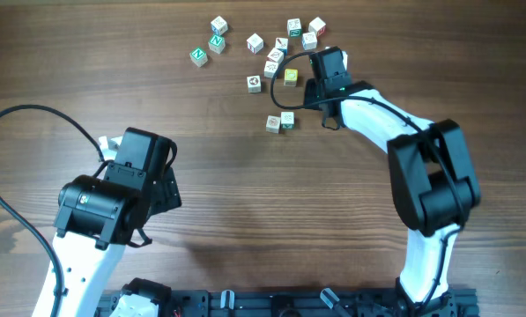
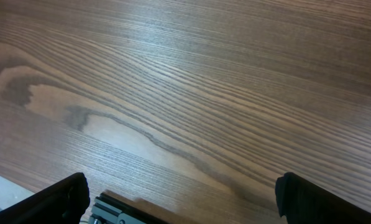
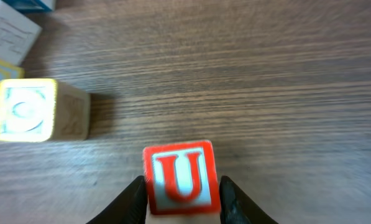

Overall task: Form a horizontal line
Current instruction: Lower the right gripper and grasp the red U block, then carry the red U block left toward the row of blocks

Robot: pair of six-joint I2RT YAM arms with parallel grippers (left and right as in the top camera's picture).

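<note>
A white cube with a red "U" [image 3: 180, 177] sits between the black fingers of my right gripper [image 3: 182, 186], which is shut on it just above the wood. From overhead the right gripper [image 1: 326, 60] is at the right edge of the scattered cubes, and the held cube is hidden under it. Two small cubes, one with a brownish picture [image 1: 273, 123] and one with green markings [image 1: 287, 121], sit side by side below the pile. My left gripper [image 2: 185, 205] is open over bare wood, far from the cubes at the lower left [image 1: 126, 167].
Several loose alphabet cubes lie at the back of the table, among them a yellow cube [image 1: 291, 77] and green "N" cubes [image 1: 199, 56]. In the right wrist view a yellow-edged cube [image 3: 33, 111] lies left of the held one. A black cable [image 1: 7, 119] loops at the left.
</note>
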